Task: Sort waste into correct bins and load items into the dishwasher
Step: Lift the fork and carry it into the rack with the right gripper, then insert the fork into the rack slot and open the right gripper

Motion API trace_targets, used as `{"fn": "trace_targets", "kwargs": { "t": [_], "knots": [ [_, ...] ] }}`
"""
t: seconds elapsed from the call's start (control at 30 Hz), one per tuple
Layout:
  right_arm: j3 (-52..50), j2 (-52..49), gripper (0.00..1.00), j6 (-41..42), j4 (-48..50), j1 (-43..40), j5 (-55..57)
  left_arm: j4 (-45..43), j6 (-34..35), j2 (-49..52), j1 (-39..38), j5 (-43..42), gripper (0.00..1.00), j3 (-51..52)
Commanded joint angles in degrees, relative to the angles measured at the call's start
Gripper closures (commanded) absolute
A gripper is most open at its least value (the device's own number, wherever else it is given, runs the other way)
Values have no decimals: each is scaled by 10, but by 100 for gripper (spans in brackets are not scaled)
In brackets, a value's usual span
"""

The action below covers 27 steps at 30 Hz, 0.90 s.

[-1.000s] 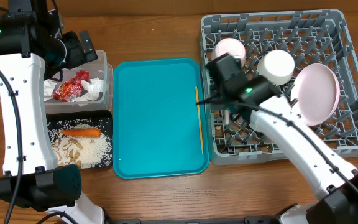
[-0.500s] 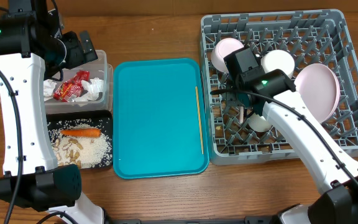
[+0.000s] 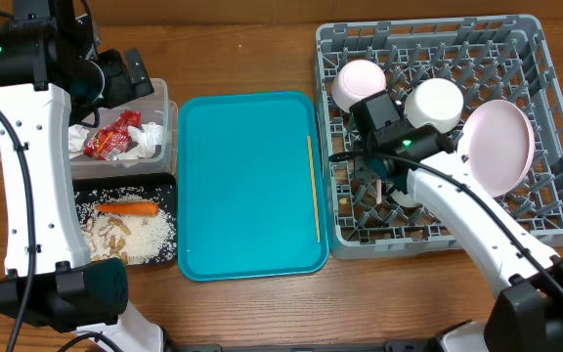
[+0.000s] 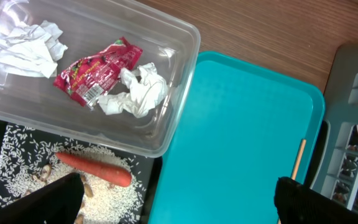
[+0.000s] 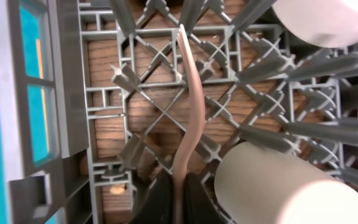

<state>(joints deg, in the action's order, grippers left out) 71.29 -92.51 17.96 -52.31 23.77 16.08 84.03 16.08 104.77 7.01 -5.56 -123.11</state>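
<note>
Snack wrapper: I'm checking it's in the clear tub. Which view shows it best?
The left wrist view: the wrapper lies close and unblocked in the clear tub, between napkins. Overhead shows the wrapper small. The right wrist view shows no wrapper.

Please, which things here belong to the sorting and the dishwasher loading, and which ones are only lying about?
Job: clear tub, red wrapper, napkins; black tray, carrot, crumbs; dish rack, plate, bowls; chopstick; pale utensil held by right gripper.
Lying about: teal tray, wooden table.
</note>
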Motion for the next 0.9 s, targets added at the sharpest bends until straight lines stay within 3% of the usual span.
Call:
{"fn": "trace_targets", "kwargs": {
  "t": [0.0, 0.87],
  "knots": [
    [-27, 10, 96, -35, 27, 2, 3, -1, -2, -1, 1, -2, 0, -7],
    [-46, -30, 96, -35, 73, 1, 2, -1, -2, -1, -2, -2, 0, -7]
  ]
}}
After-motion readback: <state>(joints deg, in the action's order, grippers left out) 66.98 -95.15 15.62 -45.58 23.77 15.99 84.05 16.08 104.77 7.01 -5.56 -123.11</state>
